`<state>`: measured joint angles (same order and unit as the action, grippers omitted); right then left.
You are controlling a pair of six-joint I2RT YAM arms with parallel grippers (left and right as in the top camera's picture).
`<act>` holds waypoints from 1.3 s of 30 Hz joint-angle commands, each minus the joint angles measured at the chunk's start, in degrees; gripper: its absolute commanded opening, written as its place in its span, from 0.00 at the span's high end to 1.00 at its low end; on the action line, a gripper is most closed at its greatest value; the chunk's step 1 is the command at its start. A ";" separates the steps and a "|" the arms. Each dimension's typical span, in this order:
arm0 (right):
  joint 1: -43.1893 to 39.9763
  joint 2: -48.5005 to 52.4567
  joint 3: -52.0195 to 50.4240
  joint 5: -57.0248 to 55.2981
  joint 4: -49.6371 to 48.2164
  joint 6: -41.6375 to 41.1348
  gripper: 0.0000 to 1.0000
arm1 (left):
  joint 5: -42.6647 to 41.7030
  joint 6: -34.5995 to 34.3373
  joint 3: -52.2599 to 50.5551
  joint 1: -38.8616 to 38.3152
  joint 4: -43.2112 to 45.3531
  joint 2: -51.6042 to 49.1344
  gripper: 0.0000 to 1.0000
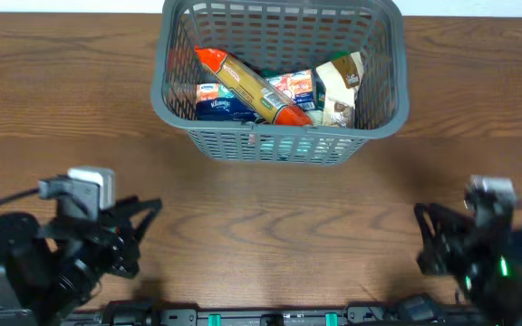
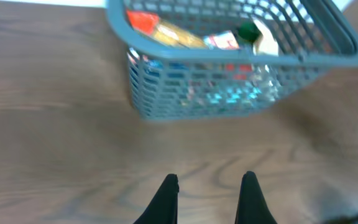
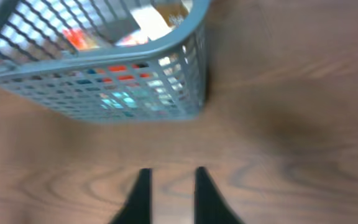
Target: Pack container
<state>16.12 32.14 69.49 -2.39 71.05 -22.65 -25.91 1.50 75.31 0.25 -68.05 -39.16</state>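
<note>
Sitting mid-bench at the far edge, the large dark grey plastic lattice basket (image 1: pixel 279 143) holds a long yellow packet with orange ends (image 1: pixel 247 86) atop other groceries (image 1: pixel 217 101). Near the front edge, left claw (image 2: pixel 209 182) and right claw (image 3: pixel 170 174) hover spread, empty. Nudging the basket might spill that packet.

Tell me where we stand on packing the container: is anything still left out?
Done: the container holds a long yellow packet, a blue tissue pack, a white pouch and more. In hand: nothing. The left tool and right tool are open and empty, short of the container. Left: no loose item shows on the table in any view, so probably nothing.
</note>
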 commanded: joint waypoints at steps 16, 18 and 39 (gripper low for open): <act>0.63 -16.39 -4.81 0.28 10.10 -12.24 0.01 | -4.74 -0.31 -6.25 -0.17 -0.02 3.67 0.02; 0.63 -16.39 -4.81 0.28 12.35 -12.24 0.01 | -4.74 -0.31 -6.25 -0.17 -0.02 3.67 0.01; 0.63 -16.39 -4.81 0.28 22.86 -12.24 0.01 | 1.53 18.16 -22.69 3.28 11.61 23.78 0.01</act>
<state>16.32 15.99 64.75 -2.09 93.76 -34.15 -25.74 13.69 57.74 2.20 -57.76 -19.51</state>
